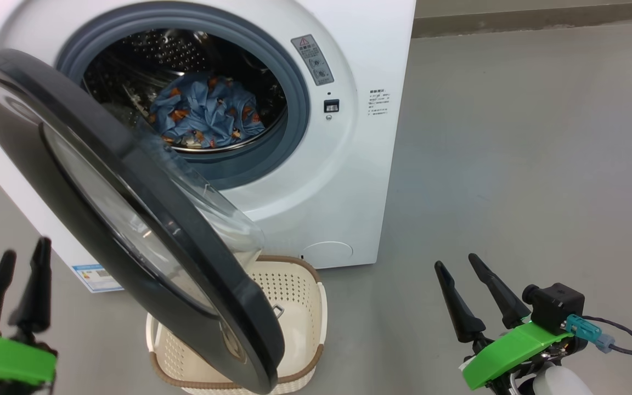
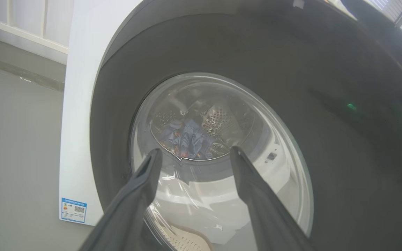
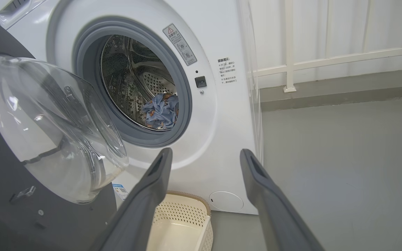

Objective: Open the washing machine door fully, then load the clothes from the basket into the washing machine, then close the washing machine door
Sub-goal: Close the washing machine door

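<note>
Washing machine door (image 1: 129, 219) stands roughly half open, sweeping from 10 o'clock down to 6 o'clock across the head view. Its free edge hangs over the basket (image 1: 294, 291).

Closing looks like the step left: the basket looks empty and the clothes (image 1: 206, 115) sit in the drum (image 1: 146, 55).

Nearest me:
- Left gripper (image 1: 26, 249) is at 7 o'clock, fingers spread wide, nothing held. It points at the door's outer face and looks clear of it.
- Right gripper (image 1: 456, 261) is at 5 o'clock, just as wide, empty, and well apart from everything.

How I'd do it:
- Use the left arm. It's already on the outer side.
- Push on the black ring near the free edge, not on the glass, for leverage away from the hinge.
- Follow the arc and press flat until the catch meets the latch slot (image 1: 331, 105), at 3 o'clock of the opening.
- Check clearance first. I can't tell whether the door's lower edge clears the basket rim.
- Keep the right arm out of the swing.
- The fabric sits behind the grey rubber ring (image 1: 294, 109), so a pinch looks unlikely.

Door itself:
- Glossy black round frame, showing reflections.
- Clear glass bowl (image 3: 47, 129) bulges toward the white washing machine (image 1: 349, 181).
- Small metal fittings show on the inner face.
- Through the glass, the left wrist view shows blue cloth and perforated steel.
</note>
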